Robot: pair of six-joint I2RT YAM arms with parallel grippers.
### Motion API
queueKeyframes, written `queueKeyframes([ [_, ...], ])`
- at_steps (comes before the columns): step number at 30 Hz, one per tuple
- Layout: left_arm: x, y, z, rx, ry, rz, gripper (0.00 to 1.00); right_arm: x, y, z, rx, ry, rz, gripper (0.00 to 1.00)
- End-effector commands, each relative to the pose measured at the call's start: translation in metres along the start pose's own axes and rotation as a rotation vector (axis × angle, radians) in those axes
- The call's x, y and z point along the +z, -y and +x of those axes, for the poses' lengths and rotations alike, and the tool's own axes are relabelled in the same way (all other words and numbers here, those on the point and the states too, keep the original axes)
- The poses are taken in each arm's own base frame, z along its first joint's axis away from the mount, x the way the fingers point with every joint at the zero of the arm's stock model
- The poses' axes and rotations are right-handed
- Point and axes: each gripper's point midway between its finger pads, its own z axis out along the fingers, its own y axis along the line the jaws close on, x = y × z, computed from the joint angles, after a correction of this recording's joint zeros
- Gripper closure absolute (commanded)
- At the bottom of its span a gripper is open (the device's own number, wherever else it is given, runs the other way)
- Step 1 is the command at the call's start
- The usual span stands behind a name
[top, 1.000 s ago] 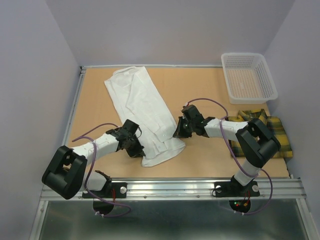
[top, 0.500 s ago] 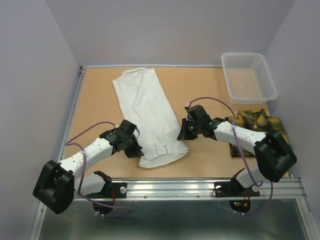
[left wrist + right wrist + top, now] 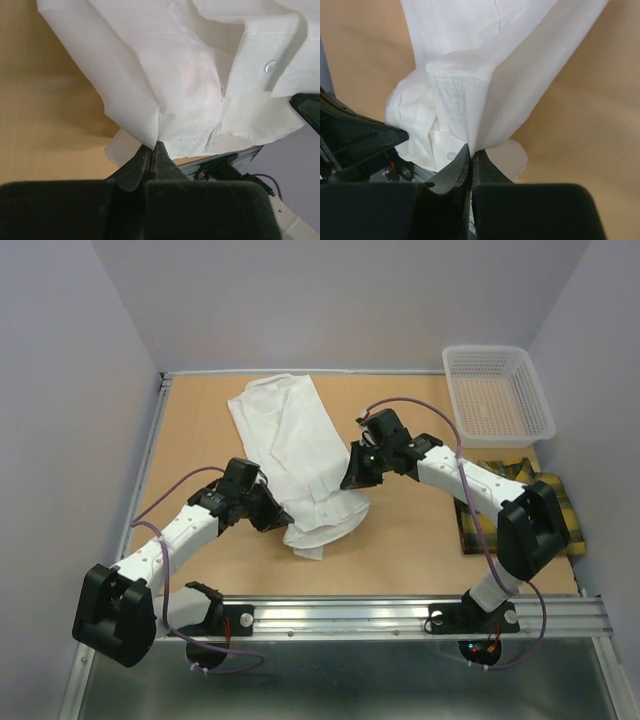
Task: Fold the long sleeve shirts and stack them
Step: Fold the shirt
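While pinched from both sides, white shirt (image 3: 285,435) sits center-left of frame, lower end bunched. L gripper (image 3: 266,514) clamped tight on its lower-left edge; R gripper (image 3: 354,476) clamped on right edge. Also plaid shirt (image 3: 562,502) lower right, below basket (image 3: 545,412).

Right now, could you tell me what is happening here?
The plain white button-up shirt is being handled from both sides. The left gripper and right gripper are each shut on an edge of its near end, which is bunched up. The yellow-and-dark plaid shirt lies at the right, near the white mesh basket.
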Motion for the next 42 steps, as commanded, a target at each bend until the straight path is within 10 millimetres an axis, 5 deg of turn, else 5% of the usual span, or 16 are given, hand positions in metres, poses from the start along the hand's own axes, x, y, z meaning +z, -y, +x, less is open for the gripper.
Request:
queueKeyframes([
  [1,-0.017,0.042,-0.031,-0.018,0.051,0.157,1.0,-0.007,-0.017,-0.032,0.051,0.007,-0.053,0.99],
  [9,-0.027,0.054,-0.1,-0.094,0.164,0.23,1.0,0.003,-0.031,-0.1,0.108,0.065,-0.106,0.99],
  [19,-0.009,0.041,-0.141,-0.158,0.194,0.217,1.0,0.041,-0.029,-0.147,0.163,0.066,-0.147,0.93],
  [34,0.022,0.012,-0.188,-0.202,0.211,0.176,0.98,0.095,-0.009,-0.176,0.186,0.091,-0.103,0.92],
  [42,0.036,-0.002,-0.211,-0.228,0.221,0.15,0.83,0.12,0.011,-0.183,0.217,0.113,-0.045,0.79],
])
